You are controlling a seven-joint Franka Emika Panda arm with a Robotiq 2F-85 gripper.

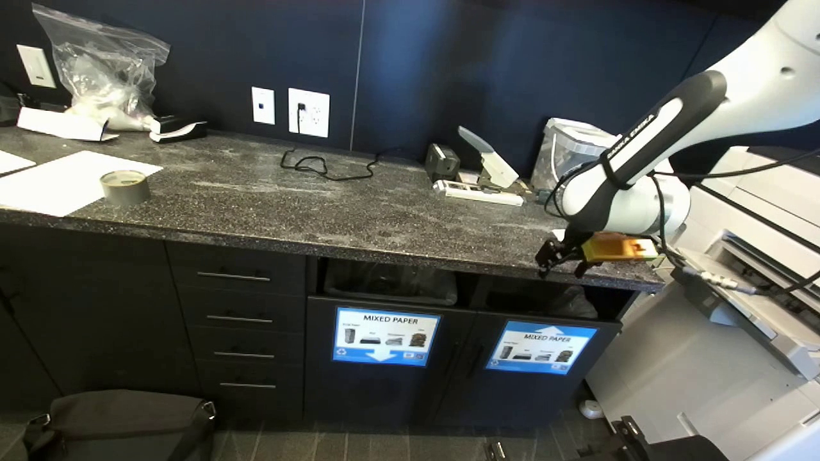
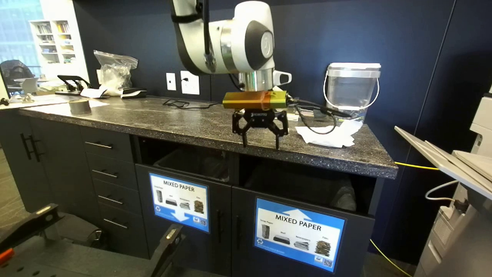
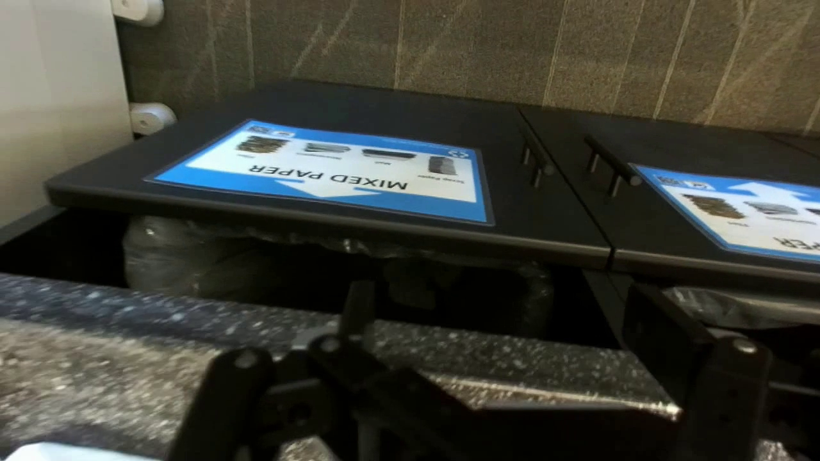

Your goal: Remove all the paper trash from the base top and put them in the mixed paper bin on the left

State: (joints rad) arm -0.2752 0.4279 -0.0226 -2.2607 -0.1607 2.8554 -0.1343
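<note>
At the front edge of the surface [image 1: 256, 211], in an exterior view, my pincer [image 1: 562, 272] hung apart from the left bin [image 1: 391, 296], which was too dark inside for me to tell what it held. In an exterior view the pincer stood wide, nothing in it, and crumpled paper [image 2: 339, 141] lay on the surface nearby, ungripped: pick-up and drop, I judged, were both left. In the wrist view, what I took for the paper showed white in a bottom corner.
</note>
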